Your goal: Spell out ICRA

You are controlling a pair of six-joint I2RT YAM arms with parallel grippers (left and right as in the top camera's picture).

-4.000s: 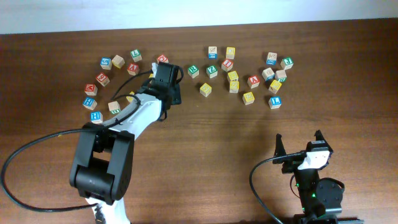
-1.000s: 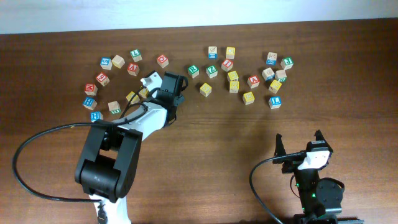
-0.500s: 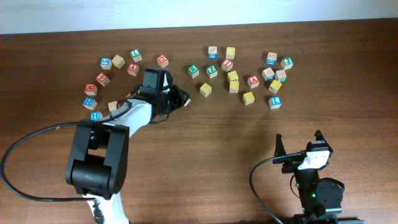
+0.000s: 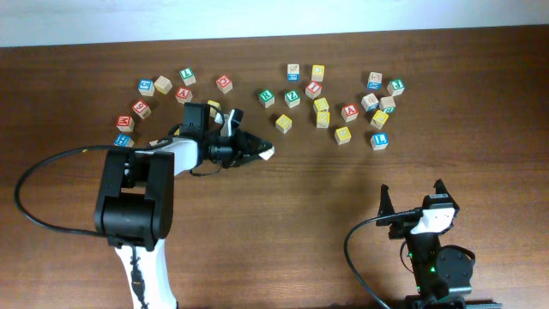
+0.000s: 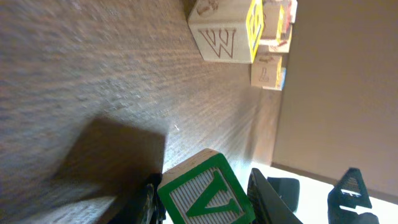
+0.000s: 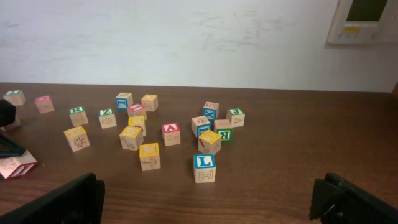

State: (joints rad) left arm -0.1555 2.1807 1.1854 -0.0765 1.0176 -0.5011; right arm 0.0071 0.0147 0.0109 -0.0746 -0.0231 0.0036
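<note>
Overhead: since half a second ago the left claw (image 4: 263, 153) has swung round to point at 3 o'clock and sits a little nearer 6 o'clock, clear of the left cube group. It is clenched on the held cube (image 4: 268, 154). The A cube (image 4: 349, 112) lies unmoved in the right group, toward 1 o'clock. Both groups keep to the 12 o'clock band of the surface (image 4: 292, 232). The middle and the 6 o'clock half are bare wood. The right claw (image 4: 413, 196) stays parked at 5 o'clock, jaws spread wide.

Left wrist: the held cube (image 5: 205, 196) shows a green V face between the two fingers (image 5: 268, 194). A W cube (image 5: 221, 34) lies ahead, bare wood between.

Right wrist: the right claw (image 6: 208, 205) is released, gripping nothing. The A cube (image 6: 171, 132) stands mid-group. At the 9 o'clock edge the held cube (image 6: 18, 167) shows a red-bordered face that may read I, too small to be sure.
</note>
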